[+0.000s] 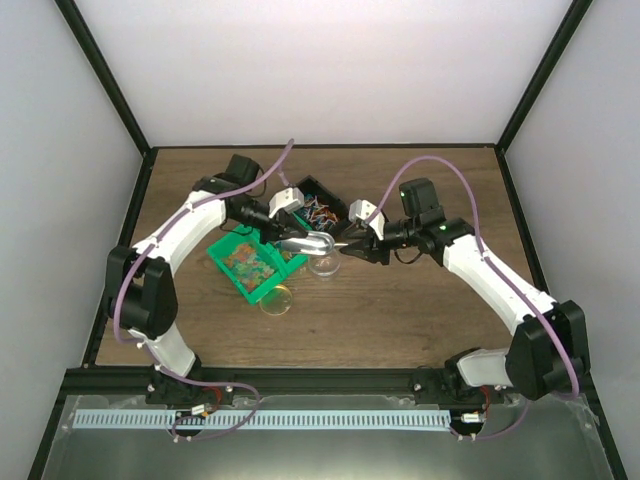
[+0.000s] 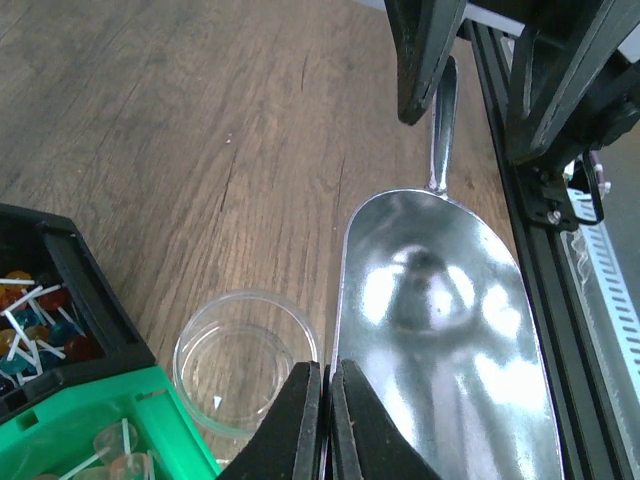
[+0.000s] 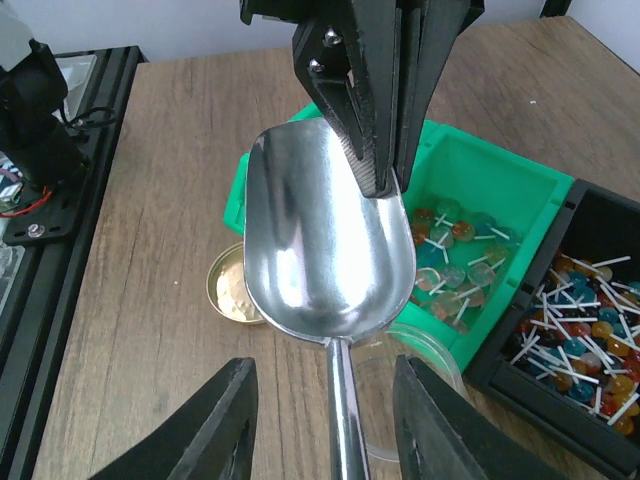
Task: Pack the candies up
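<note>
While I watch from above, the left gripper (image 1: 297, 240) holds the metal scoop (image 1: 312, 243) near a clear jar (image 1: 323, 266), with the right gripper (image 1: 346, 247) at its handle. The left wrist view shows that gripper clenched on the scoop's rim. From the right wrist, the jaws stand released either side of the handle, and the candies (image 3: 455, 262) fill the green bin (image 3: 520, 200) and black bin (image 3: 600, 215) on the bench (image 3: 150, 200).

The candies (image 3: 455, 262) are small round sweets on thin white sticks, in orange, red, blue, green and pale tones. A thin, loose layer of them lies jumbled on the floor of the green bin (image 3: 490, 165), sticks pointing every way. A denser heap fills the black bin (image 3: 610, 215), which touches the green one. None lie outside the two bins.
</note>
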Motion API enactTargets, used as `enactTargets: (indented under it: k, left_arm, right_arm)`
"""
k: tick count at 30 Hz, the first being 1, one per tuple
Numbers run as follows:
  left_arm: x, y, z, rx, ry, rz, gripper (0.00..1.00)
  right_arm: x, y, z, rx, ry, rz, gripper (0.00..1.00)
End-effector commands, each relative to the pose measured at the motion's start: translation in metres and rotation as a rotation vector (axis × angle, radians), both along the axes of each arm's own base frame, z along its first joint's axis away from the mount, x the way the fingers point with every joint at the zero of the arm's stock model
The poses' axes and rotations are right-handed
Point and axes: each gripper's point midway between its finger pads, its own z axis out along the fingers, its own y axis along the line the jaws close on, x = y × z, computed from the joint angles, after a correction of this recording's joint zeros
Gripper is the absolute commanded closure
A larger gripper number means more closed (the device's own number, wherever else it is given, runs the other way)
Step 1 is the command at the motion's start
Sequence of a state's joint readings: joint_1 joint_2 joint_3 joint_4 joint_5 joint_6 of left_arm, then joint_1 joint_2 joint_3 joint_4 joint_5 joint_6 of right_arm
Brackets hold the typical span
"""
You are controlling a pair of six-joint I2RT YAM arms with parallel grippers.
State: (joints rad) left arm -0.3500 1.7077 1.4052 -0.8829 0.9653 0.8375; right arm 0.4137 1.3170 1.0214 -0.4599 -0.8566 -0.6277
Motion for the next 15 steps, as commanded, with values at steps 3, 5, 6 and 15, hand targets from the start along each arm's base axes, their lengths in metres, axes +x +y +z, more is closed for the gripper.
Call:
enactTargets:
  k: [3, 5, 6, 15]
  left_arm:
    - [-0.0022, -0.0064, 0.0268, -0.106, -0.035, -0.013, 0.96]
    - [-0.0021, -0.0059, 0.0288, -0.108, -0.043, -0.012, 0.96]
    - [-0.0025, -0.0062, 0.0293, -0.109, -0.045, -0.013, 0.96]
    - [-0.0029, -0.0054, 0.0305, -0.106, -0.057, -0.016, 0.96]
  right_arm:
    - [-0.0006, 0.0053, 0.0096, 0.039, -0.01, 0.042, 0.62]
    - [-0.0013, 0.0052, 0.008, 0.035, -0.006, 0.046, 0.63]
    - [-0.0016, 0.0053, 0.0075, 0.035, 0.0, 0.047, 0.65]
    - [-0.0017, 0.0072, 0.0148, 0.05, 0.005, 0.057, 0.82]
